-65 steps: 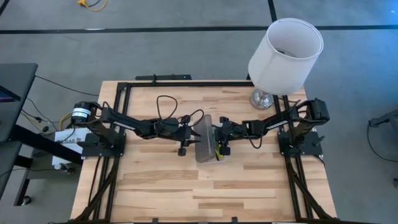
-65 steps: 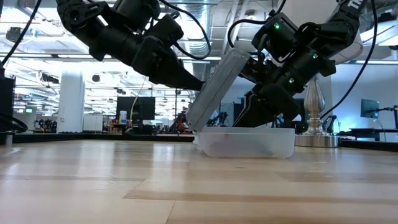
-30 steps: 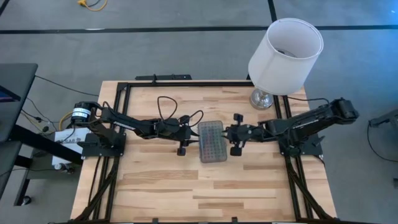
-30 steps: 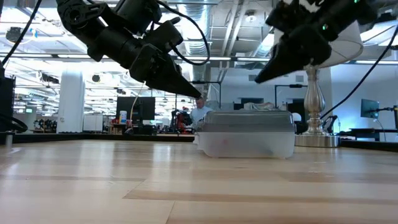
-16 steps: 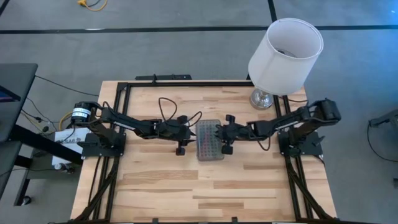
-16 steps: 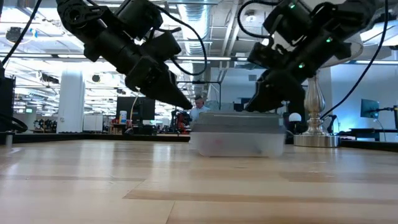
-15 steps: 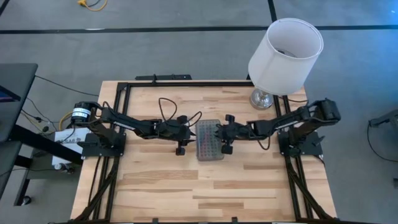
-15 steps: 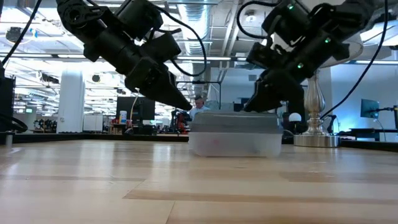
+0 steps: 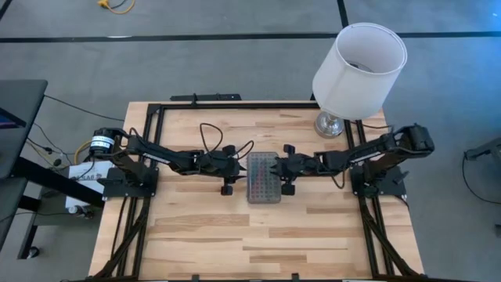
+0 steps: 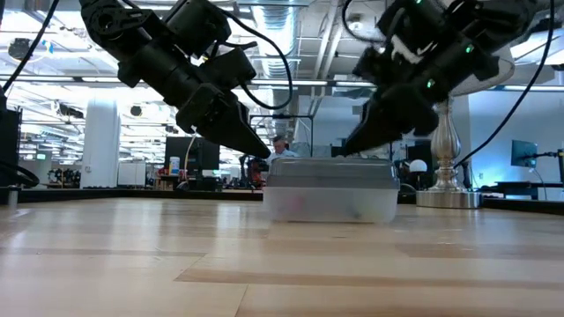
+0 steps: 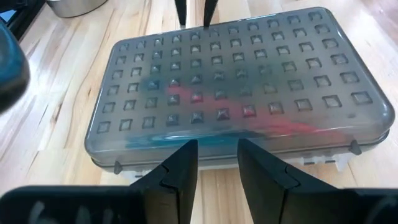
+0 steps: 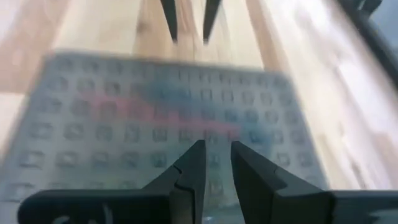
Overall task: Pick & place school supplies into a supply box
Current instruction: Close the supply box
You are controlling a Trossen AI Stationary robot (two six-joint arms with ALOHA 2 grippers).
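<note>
the supply box (image 9: 264, 178) is lying mid-table with its lid (image 11: 236, 81) down over the coloured supplies, while the left gripper (image 9: 239, 168) and right gripper (image 9: 272, 168), both slightly parted and empty, are flanking it, so drawing the arms back seems next.

Both arms stretched toward table centre, tips angled down: left gripper (image 9: 242, 166) and right gripper (image 9: 270, 167) facing, fingers narrowly parted, apparently empty.
</note>
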